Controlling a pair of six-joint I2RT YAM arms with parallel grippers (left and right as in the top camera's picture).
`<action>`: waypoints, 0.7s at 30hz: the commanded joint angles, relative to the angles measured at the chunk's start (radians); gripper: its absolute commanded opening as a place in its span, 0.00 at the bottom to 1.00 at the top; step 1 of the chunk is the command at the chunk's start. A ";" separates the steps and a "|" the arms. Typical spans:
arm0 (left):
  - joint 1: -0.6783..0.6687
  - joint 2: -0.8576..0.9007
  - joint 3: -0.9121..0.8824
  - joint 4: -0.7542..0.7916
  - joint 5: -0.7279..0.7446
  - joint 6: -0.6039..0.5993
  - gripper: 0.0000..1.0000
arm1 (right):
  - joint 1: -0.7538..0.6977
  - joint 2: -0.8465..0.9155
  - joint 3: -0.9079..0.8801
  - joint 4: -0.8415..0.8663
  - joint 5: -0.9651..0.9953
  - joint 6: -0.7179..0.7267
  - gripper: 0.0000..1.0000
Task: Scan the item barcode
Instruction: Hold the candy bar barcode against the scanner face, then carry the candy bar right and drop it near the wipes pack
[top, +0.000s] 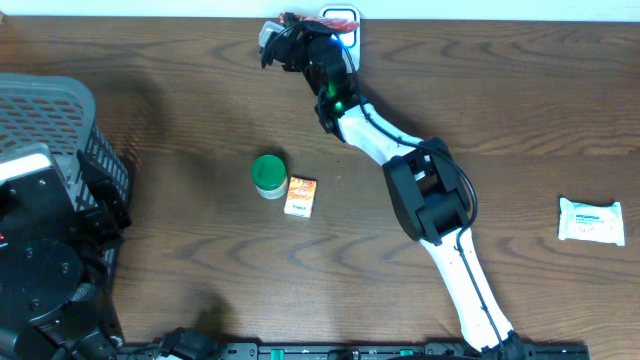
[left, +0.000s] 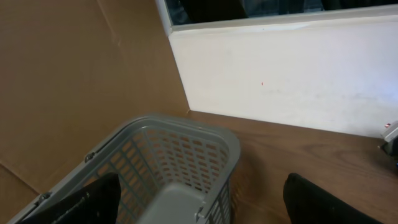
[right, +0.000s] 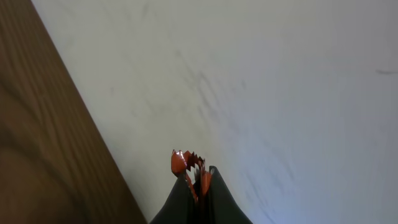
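Observation:
My right gripper reaches to the table's far edge and is shut on a small red packet. In the right wrist view the packet's serrated red edge sticks out between the closed fingers, with a white wall behind it. A white scanner-like device with a blue glow sits just right of that gripper. No barcode shows. My left gripper hangs open over the grey basket, nothing between its black fingers.
A green-lidded jar and a small orange box stand mid-table. A white wipes packet lies at the right. The grey basket fills the left edge, with the left arm's black body beside it.

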 joint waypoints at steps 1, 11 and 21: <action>0.003 0.002 -0.004 0.001 -0.009 -0.002 0.84 | -0.007 -0.016 0.015 0.003 0.064 -0.022 0.01; 0.003 0.002 -0.004 0.001 -0.009 -0.002 0.84 | -0.034 -0.288 0.015 -0.547 0.282 0.021 0.01; 0.003 0.002 -0.004 0.001 -0.009 -0.002 0.84 | -0.220 -0.443 0.015 -1.191 0.682 0.238 0.01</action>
